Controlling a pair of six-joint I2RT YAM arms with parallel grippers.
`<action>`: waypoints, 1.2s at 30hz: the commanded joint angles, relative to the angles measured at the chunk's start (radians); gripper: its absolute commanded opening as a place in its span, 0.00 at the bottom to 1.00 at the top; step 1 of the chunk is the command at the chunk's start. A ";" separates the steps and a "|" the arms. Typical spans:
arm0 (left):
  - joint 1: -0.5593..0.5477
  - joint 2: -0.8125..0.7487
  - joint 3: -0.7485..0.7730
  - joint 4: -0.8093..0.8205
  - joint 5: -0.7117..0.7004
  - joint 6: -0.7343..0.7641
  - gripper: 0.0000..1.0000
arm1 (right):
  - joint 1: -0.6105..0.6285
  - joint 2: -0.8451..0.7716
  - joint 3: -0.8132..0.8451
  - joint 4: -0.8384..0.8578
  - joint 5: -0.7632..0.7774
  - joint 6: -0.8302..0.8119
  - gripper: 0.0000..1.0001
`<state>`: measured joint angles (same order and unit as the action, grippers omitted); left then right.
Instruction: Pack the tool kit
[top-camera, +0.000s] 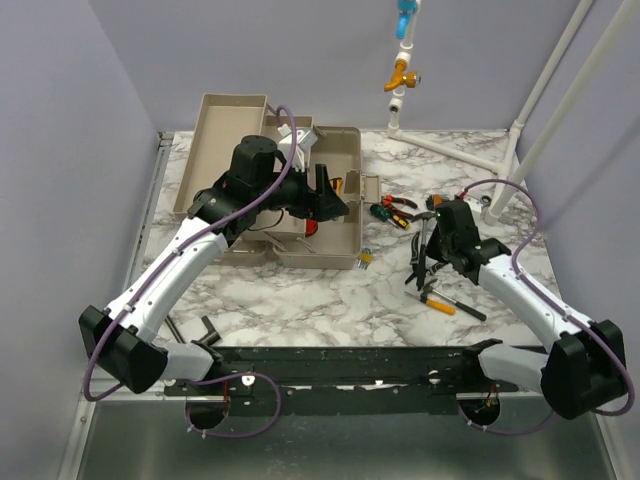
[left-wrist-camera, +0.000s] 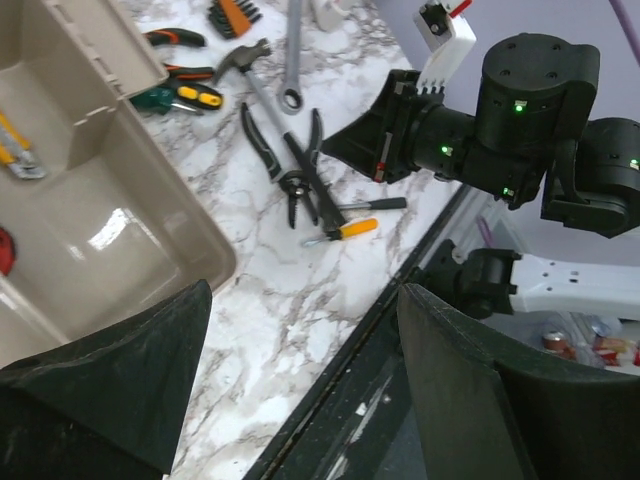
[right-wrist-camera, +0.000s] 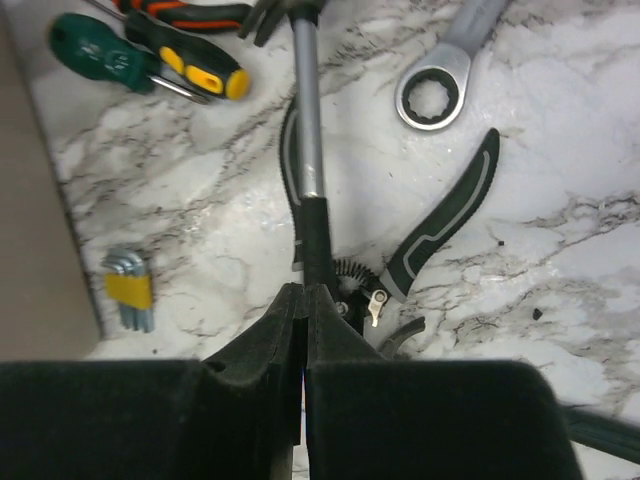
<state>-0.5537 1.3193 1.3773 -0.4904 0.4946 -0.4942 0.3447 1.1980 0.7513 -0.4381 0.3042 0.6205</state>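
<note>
Honestly, any lettering is too small to read. The toolbox (top-camera: 345, 160) lies open on the tabletop (top-camera: 300, 300), left jaws spread wide over its right side, gripping nothing. Right of the toolbox, the right jaws are pressed together above the black grip of the hammer (right-wrist-camera: 305, 120), pliers (right-wrist-camera: 445, 215) crossing underneath; wrench (right-wrist-camera: 472, 30), screwdrivers (right-wrist-camera: 110, 50) and hex keys (right-wrist-camera: 128, 292) lie close by.

No legible txt, nos. or brand names in any view.
Pale marks on green screwdriver handle (right-wrist-camera: 97, 50) are too small and blurred to read; wrench (right-wrist-camera: 438, 88) surface also too blurred to tell.
</note>
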 joint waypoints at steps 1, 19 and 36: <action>-0.032 0.039 -0.029 0.129 0.120 -0.084 0.76 | -0.004 -0.091 0.031 0.006 -0.079 -0.037 0.01; -0.125 0.088 -0.090 0.229 0.041 -0.168 0.79 | -0.004 0.149 0.002 0.012 -0.160 -0.014 0.53; -0.125 0.019 -0.077 0.078 -0.036 -0.080 0.80 | -0.003 0.241 -0.050 0.070 -0.225 0.035 0.46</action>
<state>-0.6762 1.3575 1.2922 -0.3664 0.4911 -0.6086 0.3447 1.4105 0.7280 -0.4068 0.1459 0.6369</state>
